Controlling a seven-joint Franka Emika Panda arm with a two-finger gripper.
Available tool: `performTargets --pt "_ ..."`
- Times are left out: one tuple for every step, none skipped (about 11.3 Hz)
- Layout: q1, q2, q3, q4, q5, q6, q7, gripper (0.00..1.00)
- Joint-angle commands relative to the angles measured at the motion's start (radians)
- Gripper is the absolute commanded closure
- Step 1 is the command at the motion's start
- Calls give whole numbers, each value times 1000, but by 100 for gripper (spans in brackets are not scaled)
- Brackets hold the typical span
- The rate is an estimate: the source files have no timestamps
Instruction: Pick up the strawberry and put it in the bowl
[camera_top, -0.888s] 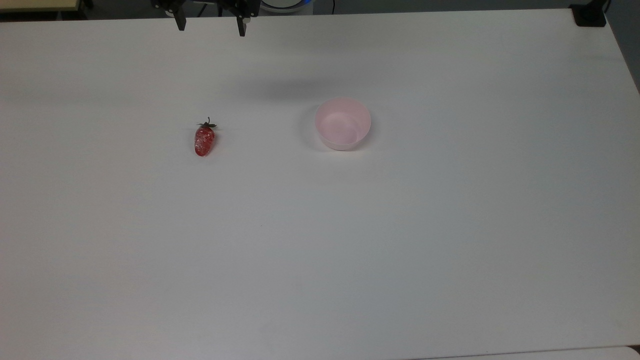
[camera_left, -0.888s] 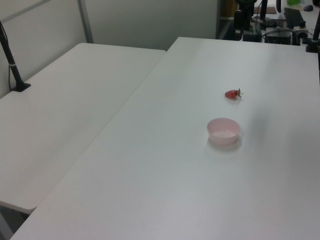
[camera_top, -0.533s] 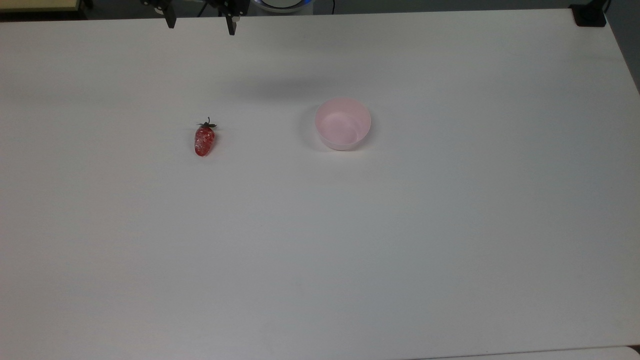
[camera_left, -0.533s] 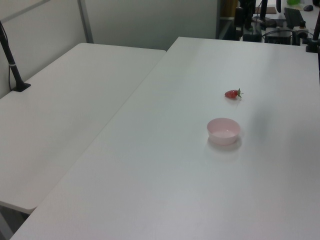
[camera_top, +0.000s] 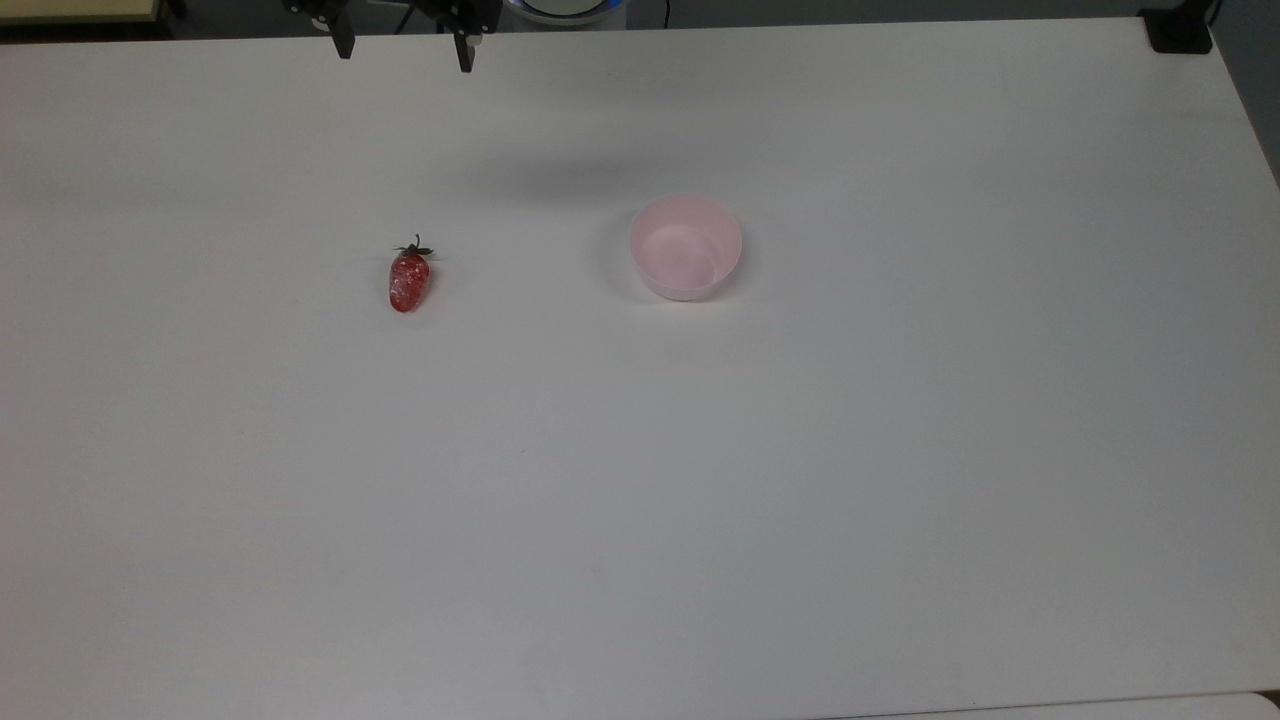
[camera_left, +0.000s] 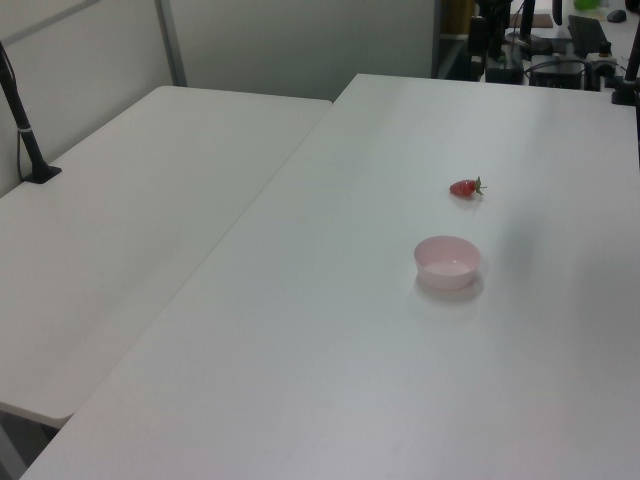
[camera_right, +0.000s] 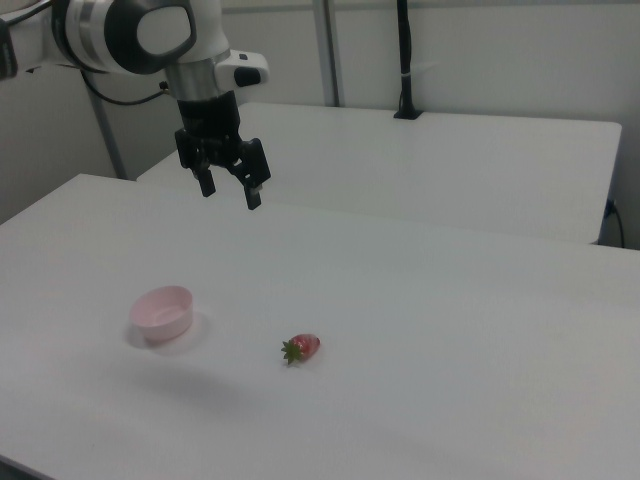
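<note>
The small glossy red strawberry (camera_top: 409, 280), speckled whitish and capped with a dark green leafy stem, is seen lying on its side on the broad white surface (camera_top: 640, 480). In the top view its stem end is turned toward the top edge and its tip toward the bottom. The small round pale pink plastic bowl (camera_top: 686, 247) is found upright on the same surface, well apart from the strawberry, to the top view's right of it; nothing is held inside it.

In the right view the order is reversed: the bowl (camera_right: 162, 313) is placed toward the right view's left and the strawberry (camera_right: 302, 348) toward its right, leaf cap pointing back at the bowl. In the left view the strawberry (camera_left: 465, 187) is set farther back and the bowl (camera_left: 447, 262) nearer the camera.

The black two-finger pincer (camera_right: 229, 189) is carried high above the surface on the white robot arm (camera_right: 130, 35), fingers pointed downward. Its fingers are spread wide, and nothing is gripped between them. In the top view the pincer (camera_top: 404, 55) is caught at the upper edge, over the far rim of the surface, well clear of the strawberry. A soft shadow is cast on the surface beside the bowl.

A second white table (camera_left: 130, 230) is seen alongside, with a black post (camera_left: 25, 130) standing on it.
</note>
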Motion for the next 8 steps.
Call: performTargets --pt "2 -2 -1 9 -7 -11 -13 0" --pt "1 -2 -3 11 -6 -9 -15 0" --pt "-2 -2 -4 10 -6 -9 -17 0" --pt "-13 1 -4 9 -6 -9 -33 0" --pt "-31 17 -4 8 -6 -9 -65 0" --pt "-47 42 -4 9 -6 -17 -88 0" --pt "-59 54 -4 6 -6 -15 -92 0" --pt "-79 70 -4 2 -6 -11 -93 0"
